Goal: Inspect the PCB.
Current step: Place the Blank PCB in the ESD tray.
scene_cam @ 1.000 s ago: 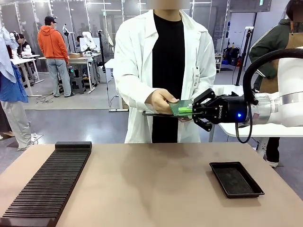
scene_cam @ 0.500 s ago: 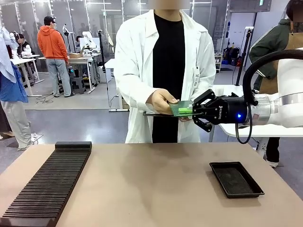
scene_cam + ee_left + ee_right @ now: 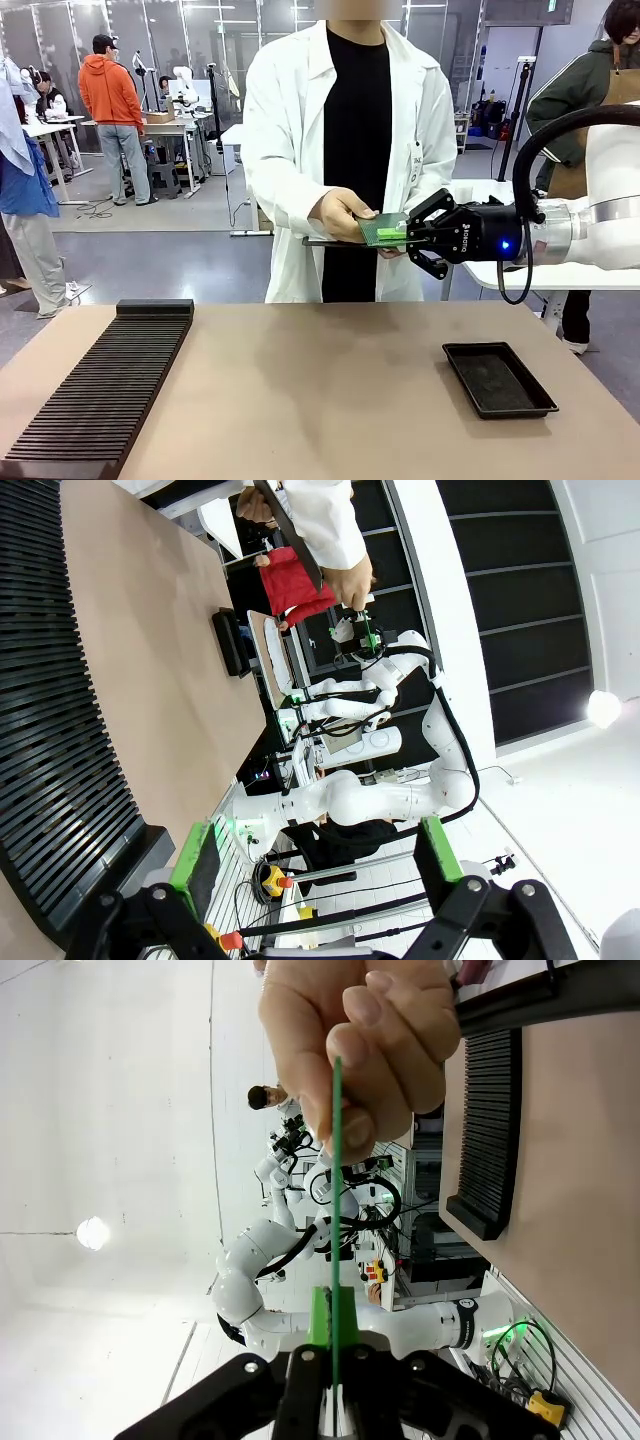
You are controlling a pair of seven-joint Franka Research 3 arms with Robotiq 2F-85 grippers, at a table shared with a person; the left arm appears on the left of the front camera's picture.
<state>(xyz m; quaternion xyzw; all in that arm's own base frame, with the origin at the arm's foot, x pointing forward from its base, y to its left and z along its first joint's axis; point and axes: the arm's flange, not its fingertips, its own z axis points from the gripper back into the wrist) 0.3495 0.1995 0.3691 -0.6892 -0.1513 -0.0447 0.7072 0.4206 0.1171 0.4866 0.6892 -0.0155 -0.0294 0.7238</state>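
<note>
The PCB [image 3: 376,229] is a thin green board held level above the far side of the table. My right gripper [image 3: 402,234] is shut on its near edge, green pads pinching the board. A person in a white coat grips the opposite edge with one hand [image 3: 340,212]. In the right wrist view the PCB [image 3: 335,1180] appears edge-on as a thin green line running from my right gripper [image 3: 333,1350] up into the person's fingers [image 3: 360,1030]. My left gripper [image 3: 315,858] stands open with nothing between its fingers.
A shallow black tray [image 3: 498,378] lies on the tan table [image 3: 320,400] at the right. A long black slotted rack [image 3: 105,385] runs along the left side. The person holds a thin flat board [image 3: 322,241] just under the PCB. Other people stand farther back.
</note>
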